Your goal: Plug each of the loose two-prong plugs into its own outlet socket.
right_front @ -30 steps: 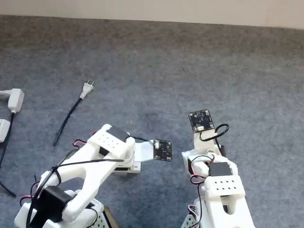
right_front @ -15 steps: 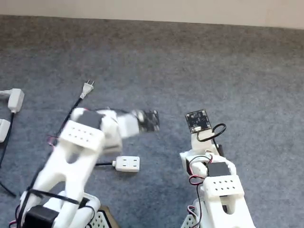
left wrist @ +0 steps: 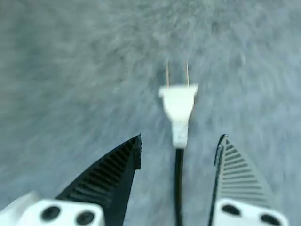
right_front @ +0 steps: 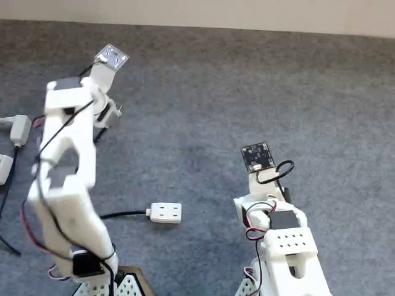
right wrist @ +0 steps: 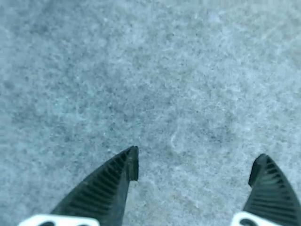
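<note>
A white two-prong plug (left wrist: 178, 102) lies on the grey carpet, prongs pointing away from my left gripper (left wrist: 179, 141). Its black cable (left wrist: 178, 188) runs back between the two fingers. That gripper is open and hovers just behind the plug, not touching it. In the high view the left arm (right_front: 68, 142) stretches to the back left of the carpet. A white outlet socket (right_front: 165, 213) with a black cord lies in the middle front. My right gripper (right wrist: 197, 156) is open over bare carpet, holding nothing; the right arm (right_front: 274, 222) stands at the front right.
Two more white outlet sockets (right_front: 20, 128) (right_front: 5, 168) with cords lie at the left edge of the high view. Open grey carpet (right_front: 259, 86) spreads across the back and right.
The left arm has swung from above the outlet socket out to the back left, over the loose plug, uncovering the socket. The right arm has barely moved.
</note>
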